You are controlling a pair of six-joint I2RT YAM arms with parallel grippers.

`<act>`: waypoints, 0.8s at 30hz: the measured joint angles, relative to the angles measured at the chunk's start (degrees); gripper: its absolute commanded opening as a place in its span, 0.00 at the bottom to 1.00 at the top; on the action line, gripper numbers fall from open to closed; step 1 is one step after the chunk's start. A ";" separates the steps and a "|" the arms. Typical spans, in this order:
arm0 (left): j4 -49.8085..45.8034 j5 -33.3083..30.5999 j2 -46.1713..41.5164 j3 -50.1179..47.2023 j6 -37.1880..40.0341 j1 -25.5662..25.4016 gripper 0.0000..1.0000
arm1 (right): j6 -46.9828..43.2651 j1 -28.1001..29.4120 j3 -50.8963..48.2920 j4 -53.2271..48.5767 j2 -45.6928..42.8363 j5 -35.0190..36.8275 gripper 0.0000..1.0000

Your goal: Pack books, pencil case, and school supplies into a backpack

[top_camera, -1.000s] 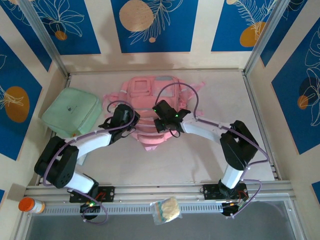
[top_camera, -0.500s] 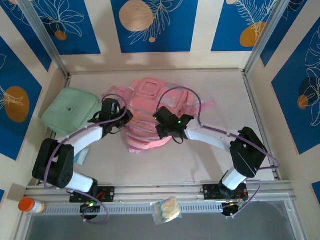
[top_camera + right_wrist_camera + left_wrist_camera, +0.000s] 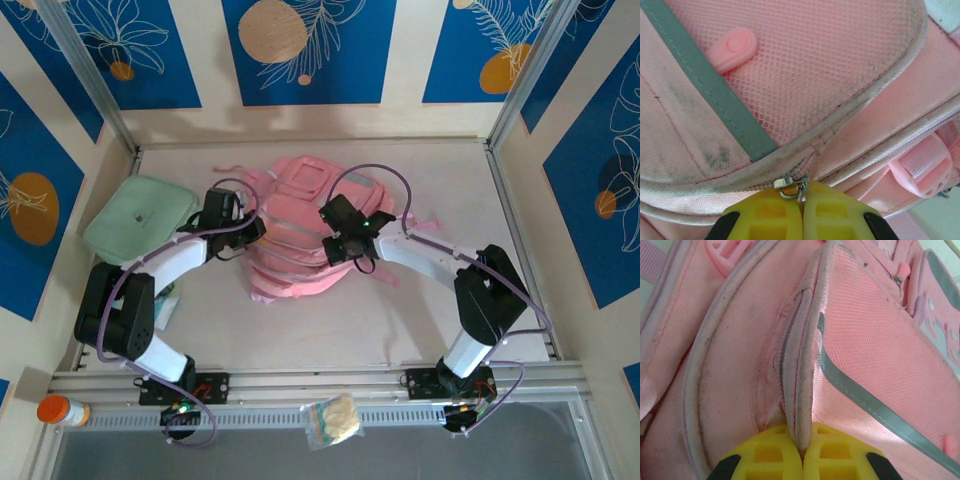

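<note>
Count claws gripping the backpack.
2. Left claw pinches a piped seam at the left edge of the pink backpack; right claw pinches a zipper pull on its right side.

A: backpack finish?
B: pink woven cloth, matt, piping scuffed grey. mesh panel coarse. grey stripe smooth. zip pull bright metal.
A: claws?
B: left claw, right claw: yellow matt plastic, gridded.

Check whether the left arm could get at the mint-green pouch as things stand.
Probably yes, but not at once: the pouch lies beside the left arm with nothing between, yet the left claw is shut on a piped edge of the backpack and must let go first.
</note>
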 measured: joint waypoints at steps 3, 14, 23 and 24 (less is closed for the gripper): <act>-0.07 0.42 0.04 0.09 0.76 0.17 0.07 | 0.07 -0.04 0.42 -0.35 0.37 -0.26 0.14; -5.35 -2.16 -12.33 -3.04 5.75 2.82 0.96 | 1.44 -3.04 -3.43 -1.09 -13.33 1.01 0.65; -8.94 -22.45 -25.20 -9.42 14.49 5.51 0.99 | 4.81 -22.10 -20.26 12.04 -26.69 12.85 0.99; -7.65 -25.03 -25.11 -10.62 16.11 6.25 0.99 | 4.33 -24.06 -22.21 14.14 -26.64 13.94 0.99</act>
